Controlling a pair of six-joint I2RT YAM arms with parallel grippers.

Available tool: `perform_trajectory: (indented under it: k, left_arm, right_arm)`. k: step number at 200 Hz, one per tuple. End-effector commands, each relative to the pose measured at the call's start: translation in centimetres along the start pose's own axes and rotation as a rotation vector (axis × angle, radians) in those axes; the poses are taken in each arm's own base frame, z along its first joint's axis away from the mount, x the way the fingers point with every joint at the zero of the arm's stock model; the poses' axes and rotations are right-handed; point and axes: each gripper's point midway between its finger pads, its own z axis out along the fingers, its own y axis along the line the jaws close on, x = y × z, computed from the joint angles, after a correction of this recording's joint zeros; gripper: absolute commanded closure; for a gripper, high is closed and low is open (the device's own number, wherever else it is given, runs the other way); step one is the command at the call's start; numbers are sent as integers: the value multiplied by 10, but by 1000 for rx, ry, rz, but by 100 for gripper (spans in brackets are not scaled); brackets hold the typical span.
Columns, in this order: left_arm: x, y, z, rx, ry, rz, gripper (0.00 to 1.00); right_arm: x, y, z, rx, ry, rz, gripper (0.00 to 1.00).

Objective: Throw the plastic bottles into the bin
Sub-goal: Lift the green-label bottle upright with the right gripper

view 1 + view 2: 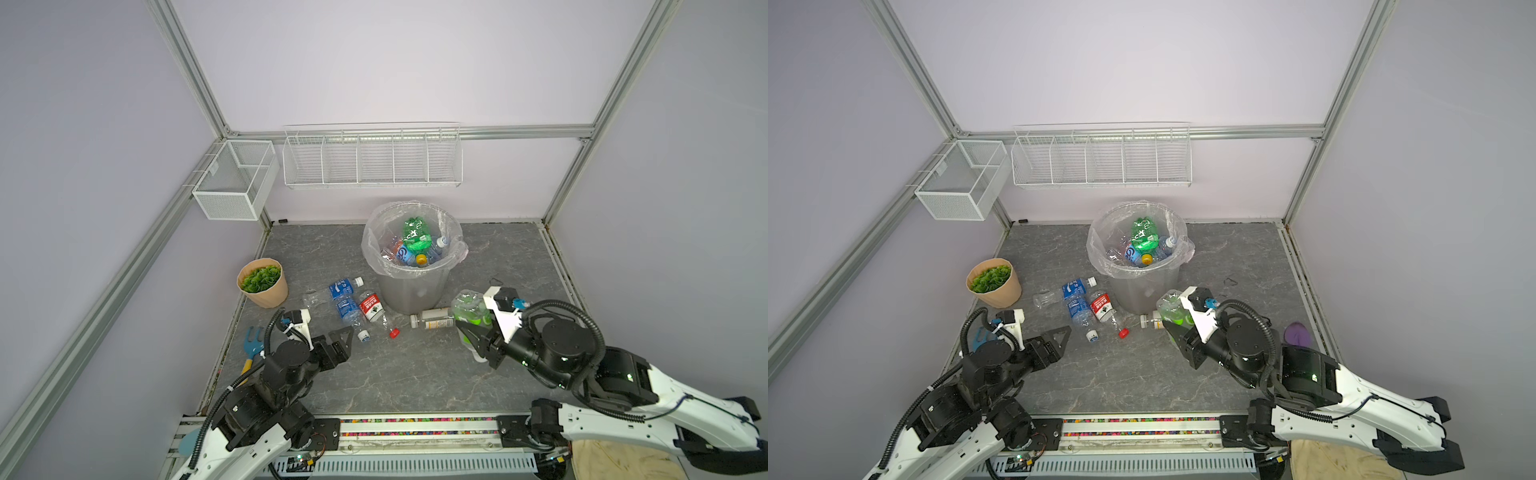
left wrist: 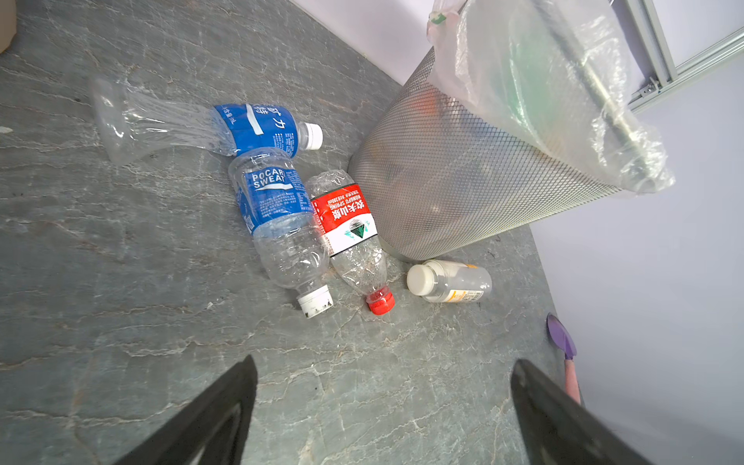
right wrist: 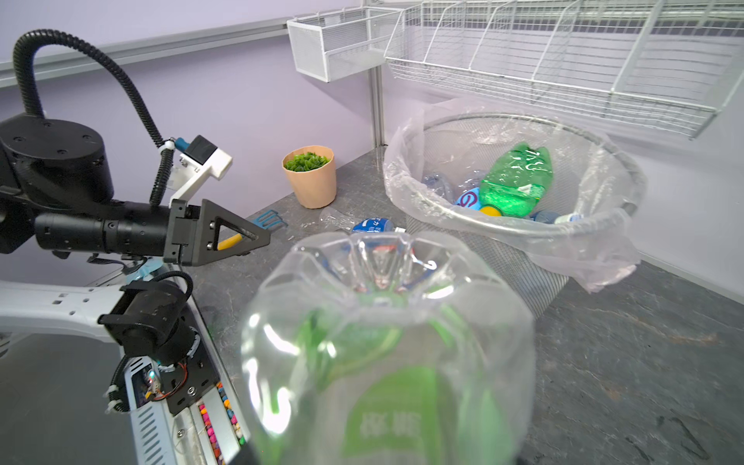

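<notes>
Over the right half of the grey stone-patterned counter (image 1: 415, 374), the right gripper (image 1: 469, 334) is pinched on a clear plastic bottle with a green label (image 1: 469, 309). It holds the bottle off the surface, just beside the round grey mesh bin lined with a clear plastic bag (image 1: 411, 291). In the right wrist view this bottle (image 3: 382, 342) fills the foreground, with its dimpled base turned toward the bin (image 3: 503, 257).

Across the counter, the left gripper (image 1: 343, 334) hangs low over the front-left part. Its jaws are spread wide with nothing between them, and the black fingers (image 2: 225, 414) stand well apart in the left wrist view.

Four bottles lie between that claw and the bin:
- A clear bottle with a blue Pocari Sweat label and white cap (image 2: 277, 217).
- A flattened clear bottle with a blue label (image 2: 225, 129), touching the first bottle's base.
- A clear bottle with a red label and red cap (image 2: 346, 225), lying against the first bottle's side.
- A small pale bottle with a white cap (image 2: 451, 282), just beside the bin's foot.

The bin stands near the middle of the far edge. Several bottles lie inside it, among them a green plastic bottle (image 1: 415, 232).

A tan pot of green leaves (image 1: 264, 286) sits near the left edge. A blue hand rake with a yellow handle (image 1: 251, 340) lies along that edge, beside the left arm. A purple trowel (image 1: 1298, 332) lies near the right edge. White wire baskets (image 1: 374, 160) hang on the walls above the far-left corner.
</notes>
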Motion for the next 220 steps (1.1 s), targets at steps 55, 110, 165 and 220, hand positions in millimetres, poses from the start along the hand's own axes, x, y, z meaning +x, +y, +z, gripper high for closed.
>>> perform_trajectory:
  k: [55, 110, 165, 220]
  left_arm:
    - [3, -11, 14, 24, 26, -23, 3]
    - [6, -12, 20, 29, 37, -29, 3]
    - [9, -11, 23, 29, 48, -26, 3]
    - [11, -12, 24, 38, 52, -32, 3]
  right_arm:
    - [1, -50, -49, 133, -126, 109, 93]
    - [-12, -82, -85, 222, -243, 157, 93]
    - [-51, -90, -99, 283, -345, 111, 93]
    - [-110, -79, -87, 361, -398, -34, 93]
